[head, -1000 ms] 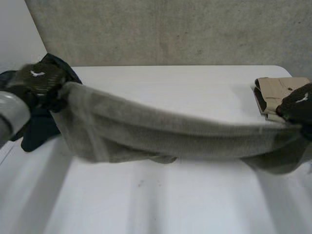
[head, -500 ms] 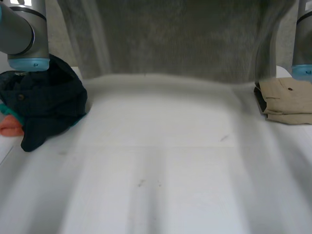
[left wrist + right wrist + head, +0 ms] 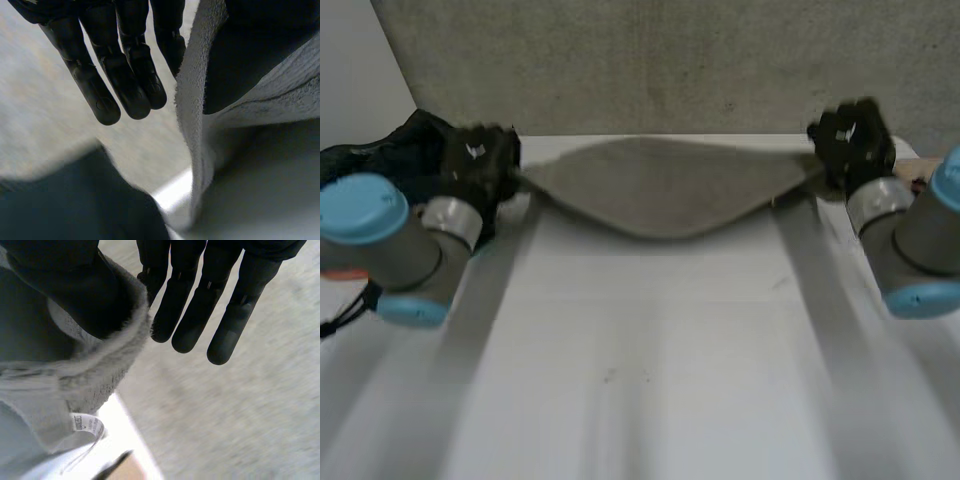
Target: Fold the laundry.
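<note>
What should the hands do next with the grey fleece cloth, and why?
Probably lower both hands together to lay the grey fleece cloth flat: the left hand and right hand pinch its ends, its middle sagging over the white table.

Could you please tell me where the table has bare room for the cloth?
The white table is bare across its middle and near side, in front of the grey cloth held by left hand and right hand. The far-left corner is crowded with dark clothes.
</note>
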Controlling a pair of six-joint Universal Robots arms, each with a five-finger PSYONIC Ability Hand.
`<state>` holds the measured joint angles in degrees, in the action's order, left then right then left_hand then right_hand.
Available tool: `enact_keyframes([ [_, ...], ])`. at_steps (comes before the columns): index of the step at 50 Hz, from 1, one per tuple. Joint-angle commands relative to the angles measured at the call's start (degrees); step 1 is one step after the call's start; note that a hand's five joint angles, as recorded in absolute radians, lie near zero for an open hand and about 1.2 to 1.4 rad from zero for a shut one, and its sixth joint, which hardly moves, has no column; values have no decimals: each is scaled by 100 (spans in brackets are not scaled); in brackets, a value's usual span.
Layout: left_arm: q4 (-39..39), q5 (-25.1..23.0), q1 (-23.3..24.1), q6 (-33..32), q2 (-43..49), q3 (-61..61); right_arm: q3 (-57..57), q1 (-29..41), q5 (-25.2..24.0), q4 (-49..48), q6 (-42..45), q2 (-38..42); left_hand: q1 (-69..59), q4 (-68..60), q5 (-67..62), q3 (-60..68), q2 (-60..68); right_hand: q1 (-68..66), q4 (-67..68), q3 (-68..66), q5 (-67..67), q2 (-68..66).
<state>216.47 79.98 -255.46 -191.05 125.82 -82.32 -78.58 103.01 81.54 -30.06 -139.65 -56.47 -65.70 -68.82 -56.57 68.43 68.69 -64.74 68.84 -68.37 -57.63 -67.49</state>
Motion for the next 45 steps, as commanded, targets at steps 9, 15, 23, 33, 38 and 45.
enact_keyframes([
  [9, -3828, -263, -249, -1785, -2869, -2428, -1344, -412, -68, 4242, 1237, -1735, -1430, -1118, -1343, 1157, 1131, -1526, 1116, -1163, -1237, -1251],
  [15, -5949, -193, -469, -2761, -3107, -2701, -1652, -747, 195, 5633, 2204, -1903, -1430, -1118, -1343, 1157, 1131, -1526, 1116, -1163, -1237, -1251],
  [23, -4671, -193, -408, -2641, -2863, -2351, -1538, -747, 257, 4449, 2021, -1667, -1430, -1118, -1343, 1157, 1131, -1526, 1116, -1163, -1237, -1251],
  [33, -3454, 219, -153, -1594, -1465, -866, -222, -378, 240, 2929, 1116, -201, -1430, -1118, -1343, 1157, 1131, -1526, 1116, -1163, -1237, -1251],
  [38, -3498, 860, 49, -1374, -622, 30, 527, -202, 223, 2339, 1080, 478, -1430, -1118, -1343, 1157, 1131, -1526, 1116, -1163, -1237, -1251],
  [45, -3445, 1248, 190, -1365, -120, 480, 1607, -18, 196, 1661, 1089, 1497, -1430, -1118, -1343, 1157, 1131, -1526, 1116, -1163, -1237, -1251],
])
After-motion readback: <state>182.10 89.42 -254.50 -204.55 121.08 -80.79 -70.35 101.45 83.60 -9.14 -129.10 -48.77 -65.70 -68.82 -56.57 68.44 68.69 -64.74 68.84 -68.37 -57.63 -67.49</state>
